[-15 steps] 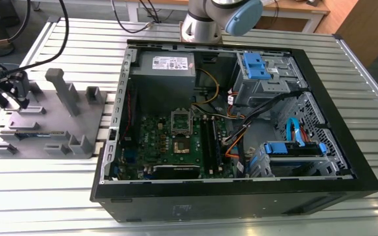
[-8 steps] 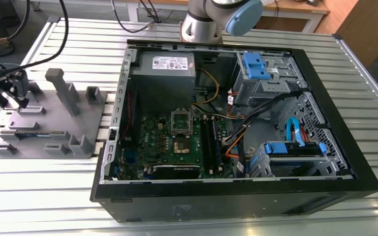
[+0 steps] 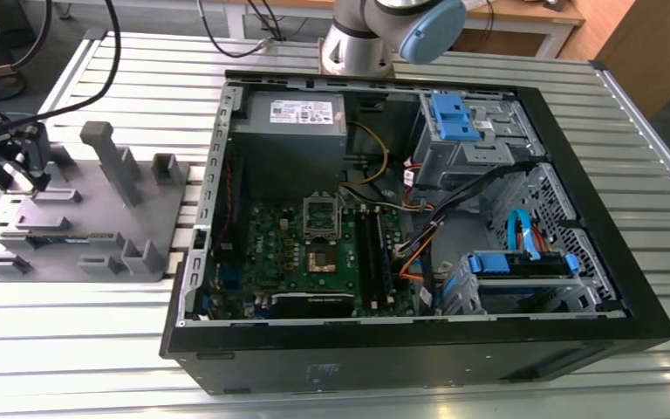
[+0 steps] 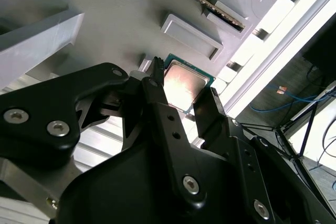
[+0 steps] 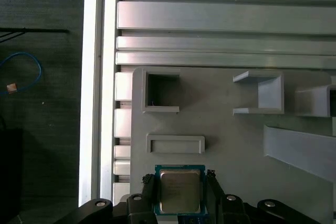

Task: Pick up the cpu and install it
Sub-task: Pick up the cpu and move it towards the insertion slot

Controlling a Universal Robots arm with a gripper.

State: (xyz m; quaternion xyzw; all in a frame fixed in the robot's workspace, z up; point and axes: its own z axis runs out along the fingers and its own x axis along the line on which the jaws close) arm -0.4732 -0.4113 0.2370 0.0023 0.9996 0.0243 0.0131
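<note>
**A:** Entry, gripper position?

**B:** In the exterior view the gripper (image 3: 15,170) is at the exterior view's left. It is low over the grey plastic holder (image 3: 154,218), which lies on the slatted aluminium surface (image 3: 79,349).

**A:** And the cpu?

**B:** In both wrist views the cpu (image 5: 179,190) lies at the edge of the holder, its silvery metal top facing the cameras and a thin green border around it. The gripper sits astride it, black metal close along two opposite sides. I cannot tell whether it is clamped on the chip or standing open around it.

**A:** Neighbours on the holder?

**B:** In the first wrist view a shallow rectangular frame (image 5: 175,144) is just beside the cpu. That frame lies between the cpu and a square pocket (image 5: 161,92). In the exterior view a memory stick (image 3: 62,237) stands on its long edge in a slot nearer the holder's front.

**A:** Install site?

**B:** The open computer case (image 3: 614,297) lies on its side at the exterior view's right of the holder. The green motherboard (image 3: 271,253) is inside, with the dark socket (image 3: 321,253) on it. The socket is well apart from the cpu. The arm's base (image 3: 358,44) stands behind the case.
</note>
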